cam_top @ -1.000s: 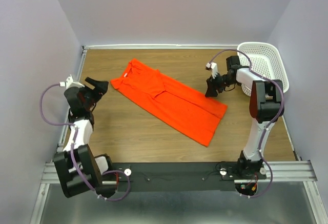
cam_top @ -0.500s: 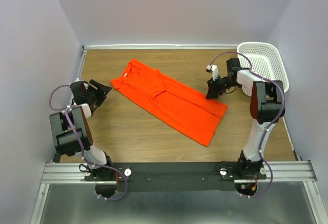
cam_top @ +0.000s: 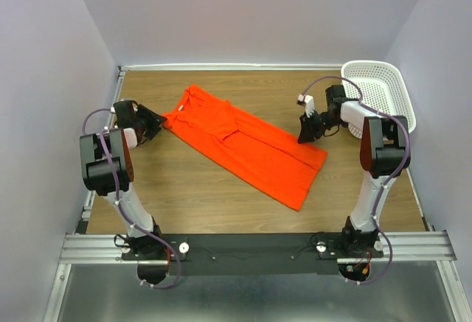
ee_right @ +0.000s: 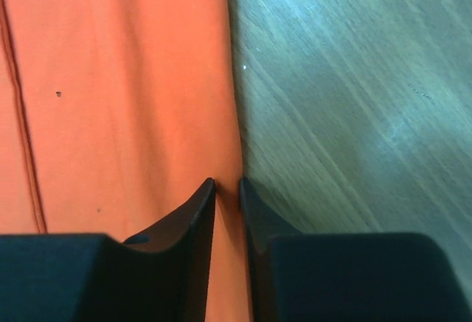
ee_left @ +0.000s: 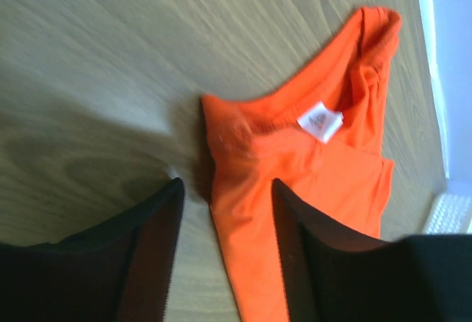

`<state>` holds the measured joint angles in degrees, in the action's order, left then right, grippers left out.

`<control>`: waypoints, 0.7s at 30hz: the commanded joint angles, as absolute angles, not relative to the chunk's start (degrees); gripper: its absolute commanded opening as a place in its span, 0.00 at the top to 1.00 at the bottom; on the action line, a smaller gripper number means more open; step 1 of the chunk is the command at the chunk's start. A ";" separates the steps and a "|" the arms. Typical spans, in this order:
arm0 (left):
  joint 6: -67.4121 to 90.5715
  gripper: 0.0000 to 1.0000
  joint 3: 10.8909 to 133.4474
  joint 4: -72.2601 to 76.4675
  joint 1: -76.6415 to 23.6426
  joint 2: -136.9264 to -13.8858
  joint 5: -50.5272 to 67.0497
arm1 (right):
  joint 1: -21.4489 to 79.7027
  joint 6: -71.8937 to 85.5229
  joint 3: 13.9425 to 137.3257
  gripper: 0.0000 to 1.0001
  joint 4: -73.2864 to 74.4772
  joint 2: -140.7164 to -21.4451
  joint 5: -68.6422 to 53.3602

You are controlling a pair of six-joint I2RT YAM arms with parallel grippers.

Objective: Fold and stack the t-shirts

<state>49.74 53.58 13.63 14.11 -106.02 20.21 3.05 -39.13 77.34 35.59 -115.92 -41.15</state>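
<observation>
The orange-red t-shirt [cam_top: 247,145] lies flat as a long strip, running diagonally from back left to front right on the wooden table [cam_top: 184,189]. My left gripper [cam_top: 156,121] is at its back-left shoulder corner. In the left wrist view it [ee_left: 225,211] is open, and the shirt's edge [ee_left: 251,189] lies between the fingers [ee_left: 151,248]. A white neck label [ee_left: 320,121] shows beyond. My right gripper [cam_top: 306,132] is low at the shirt's right edge. Its jaws [ee_right: 227,189] stand a narrow gap apart, straddling the fabric edge [ee_right: 147,101].
A white perforated basket [cam_top: 380,90] stands at the back right corner, just behind the right arm. Walls close in the table at the back and on both sides. Bare wood [ee_right: 354,101] lies right of the shirt's edge.
The left arm has swung from the table's left edge in to the shirt's shoulder corner. Both grippers' jaws have narrowed. The right gripper has stayed at the shirt's right edge.
</observation>
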 commanded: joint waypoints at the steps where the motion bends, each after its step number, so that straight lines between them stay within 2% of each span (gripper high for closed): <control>1: 48.52 0.51 57.47 8.71 14.41 -109.15 14.07 | 3.25 -38.67 75.32 0.76 38.15 -117.77 -39.46; 7: 46.15 0.69 64.77 4.13 14.41 -114.60 12.22 | 3.25 -38.76 72.43 0.92 38.14 -116.11 -39.11; 8: 45.88 0.71 65.73 4.04 14.41 -115.57 13.00 | 3.25 -38.76 71.90 0.94 38.14 -115.41 -39.20; 9: 45.70 0.71 66.26 4.04 14.50 -116.10 13.36 | 3.25 -38.67 71.37 1.00 38.06 -115.05 -38.94; 16: 44.12 0.73 72.50 2.82 14.41 -119.44 14.59 | 3.08 -37.97 63.91 1.00 37.79 -109.43 -37.35; 21: 42.37 0.72 81.62 0.27 14.24 -124.36 18.36 | 3.34 -38.14 57.14 0.99 38.41 -104.33 -38.76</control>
